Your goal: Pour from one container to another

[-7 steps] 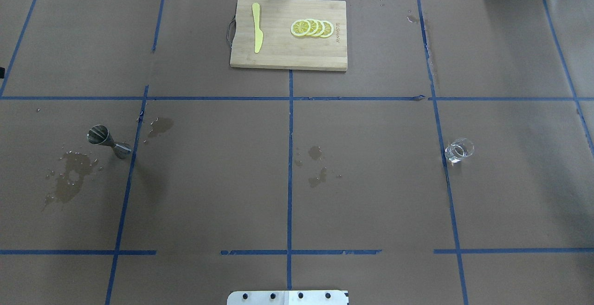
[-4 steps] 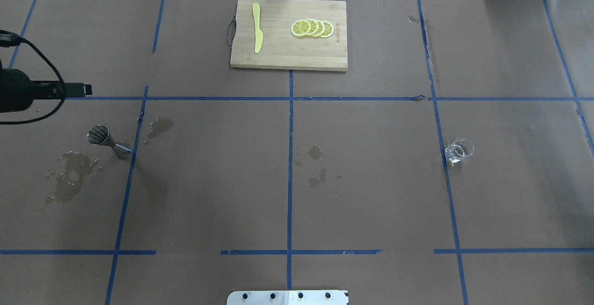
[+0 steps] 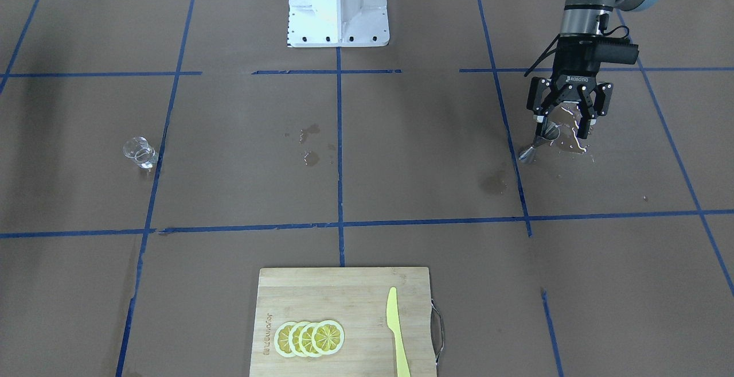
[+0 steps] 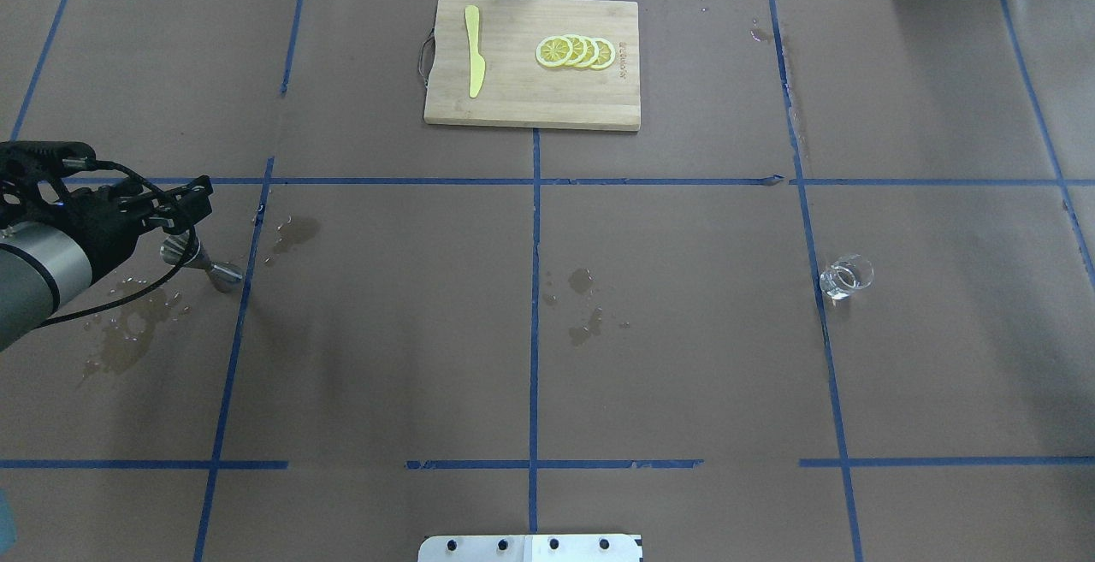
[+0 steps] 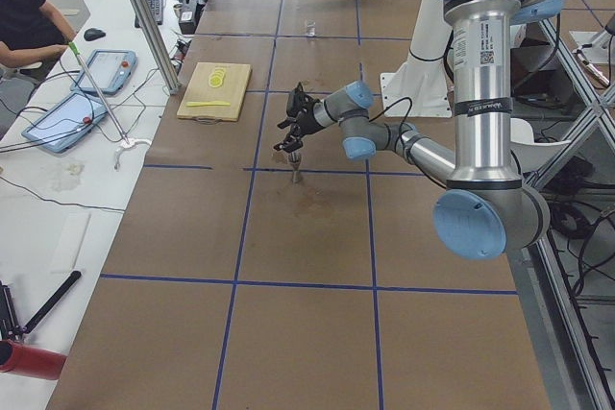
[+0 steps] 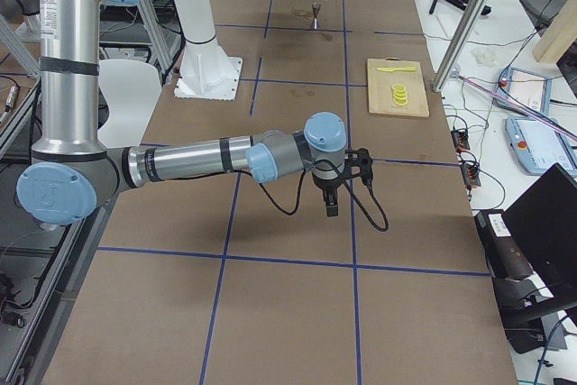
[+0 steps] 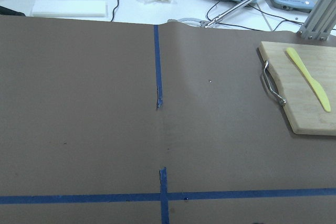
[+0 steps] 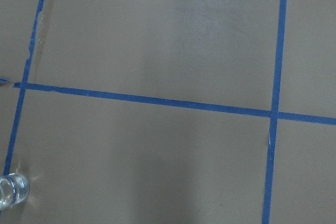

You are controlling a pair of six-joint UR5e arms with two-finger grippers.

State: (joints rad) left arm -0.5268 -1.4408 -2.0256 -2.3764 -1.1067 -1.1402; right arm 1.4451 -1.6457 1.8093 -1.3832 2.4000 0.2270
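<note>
The steel jigger [image 4: 210, 266] stands upright near a blue tape line at the table's left; it also shows in the front-facing view as the jigger [image 3: 532, 147]. My left gripper [image 3: 561, 127] hangs open well above it, fingers spread, touching nothing. From overhead the left gripper [image 4: 190, 203] partly hides the jigger's top. The clear glass measuring cup [image 4: 846, 277] stands alone at the right, also the cup [image 3: 139, 152] and the cup [image 8: 10, 191]. My right gripper [image 6: 330, 197] shows only from the side; it is open.
A wooden cutting board [image 4: 513, 109] at the far middle holds lemon slices [image 4: 575, 51] and a yellow knife [image 4: 473, 50]. Wet stains [image 4: 128, 331] lie beside the jigger, and smaller wet patches [image 4: 584, 305] lie mid-table. The robot base plate [image 4: 530, 547] sits at the near edge.
My left arm came in from the left edge and moved over to the jigger, gripper open. The jigger and the glass cup have not moved.
</note>
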